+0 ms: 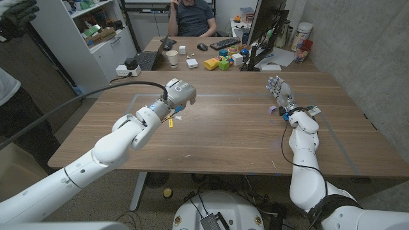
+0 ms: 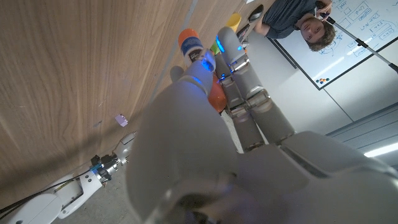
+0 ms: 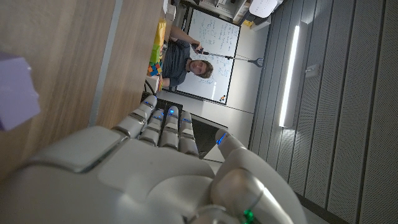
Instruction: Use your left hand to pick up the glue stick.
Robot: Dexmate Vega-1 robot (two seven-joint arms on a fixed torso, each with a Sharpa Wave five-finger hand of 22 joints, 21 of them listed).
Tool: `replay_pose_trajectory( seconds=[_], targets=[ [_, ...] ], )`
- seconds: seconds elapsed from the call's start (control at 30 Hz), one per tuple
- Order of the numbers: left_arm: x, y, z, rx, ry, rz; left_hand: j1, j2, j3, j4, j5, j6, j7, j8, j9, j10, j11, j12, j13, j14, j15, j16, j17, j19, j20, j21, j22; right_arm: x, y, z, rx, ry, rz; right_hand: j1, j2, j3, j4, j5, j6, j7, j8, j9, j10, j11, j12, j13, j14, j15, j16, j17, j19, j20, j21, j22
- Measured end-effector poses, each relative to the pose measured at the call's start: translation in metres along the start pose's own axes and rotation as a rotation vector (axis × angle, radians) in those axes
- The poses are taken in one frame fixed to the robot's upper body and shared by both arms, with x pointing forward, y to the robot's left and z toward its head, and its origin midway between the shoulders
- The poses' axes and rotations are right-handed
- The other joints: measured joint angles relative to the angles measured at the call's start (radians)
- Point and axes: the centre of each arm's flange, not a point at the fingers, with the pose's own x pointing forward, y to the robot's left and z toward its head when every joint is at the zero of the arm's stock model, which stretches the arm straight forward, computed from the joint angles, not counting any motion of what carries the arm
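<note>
Glue stick (image 2: pixel 198 62) (wrist-visible) in left hand (image 2: pixel 242 124)

one glue stick (image 2: pixel 200 67), two robot hands (image 1: pixel 179 92)

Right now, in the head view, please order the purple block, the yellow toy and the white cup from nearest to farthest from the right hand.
1. Purple block, on the table beside the right hand.
2. Yellow toy, on the far desk.
3. White cup, farther left on that desk.

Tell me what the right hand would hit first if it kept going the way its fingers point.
Probably nothing on this table: the right hand points toward the far edge, bare wood ahead. The purple block sits beside it. Depth is uncertain.
</note>
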Motion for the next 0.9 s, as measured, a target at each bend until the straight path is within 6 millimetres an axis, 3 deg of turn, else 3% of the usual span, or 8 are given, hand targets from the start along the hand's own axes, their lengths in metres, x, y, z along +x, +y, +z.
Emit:
replay_pose_trajectory(
  seconds=[0.9],
  targets=[
    [-0.006, 0.019, -0.009, -0.002, 0.124, 0.148, 0.011, 0.002, -0.009, 0.000, 0.000, 0.019, -0.002, -0.013, 0.003, 0.013, -0.006, -0.010, 0.000, 0.000, 0.000, -0.008, -0.005, -0.001, 0.001, 0.037, -0.002, -0.002, 0.001, 0.001, 0.003, -0.005, 0.001, -0.004, -0.004, 0.000, 0.000, 0.000, -0.002, 0.002, 0.000, 0.000, 0.000, 0.000, 0.000, 0.000, 0.000, 0.000, 0.000, 0.000, 0.000, 0.000, 0.000, 0.000]
  ],
)
